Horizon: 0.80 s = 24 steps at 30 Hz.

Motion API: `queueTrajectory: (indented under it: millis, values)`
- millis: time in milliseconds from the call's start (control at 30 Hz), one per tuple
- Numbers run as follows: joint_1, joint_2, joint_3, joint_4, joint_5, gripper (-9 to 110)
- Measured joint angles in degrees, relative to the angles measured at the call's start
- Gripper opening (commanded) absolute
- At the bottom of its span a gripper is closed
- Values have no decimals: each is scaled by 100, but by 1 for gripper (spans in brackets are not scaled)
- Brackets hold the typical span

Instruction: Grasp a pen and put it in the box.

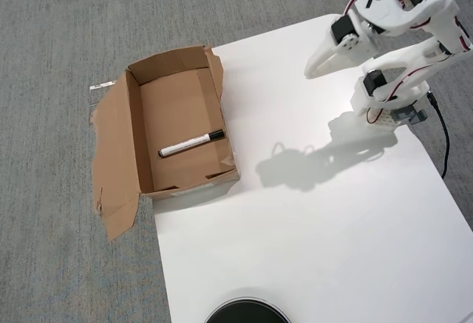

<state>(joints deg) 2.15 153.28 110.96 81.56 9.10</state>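
Overhead view, listed near to far: black round object (246, 311) at bottom edge; white board (310, 219) (arm's shadow across it); box (118, 153) on the board's far-left corner, pen (191, 143) lying inside on its floor, cap toward the right; arm folded back over its base (388, 105), gripper (314, 70) empty, fingers together, pointing down-left above the board.

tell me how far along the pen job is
Done, it seems: the pen lies flat on the floor of the box, cap toward the right of the overhead view. In hand: nothing; the gripper is empty and hangs over the white table, well right of the box. Left: nothing visible beyond parking the arm.
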Motion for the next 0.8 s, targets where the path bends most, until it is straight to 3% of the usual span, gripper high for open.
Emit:
queueTrajectory:
  millis: [533, 800]
  values:
    - [-18, 2672, 3656, -738, 35, 0]
    - [-18, 3612, 5150, -1995, 35, 0]
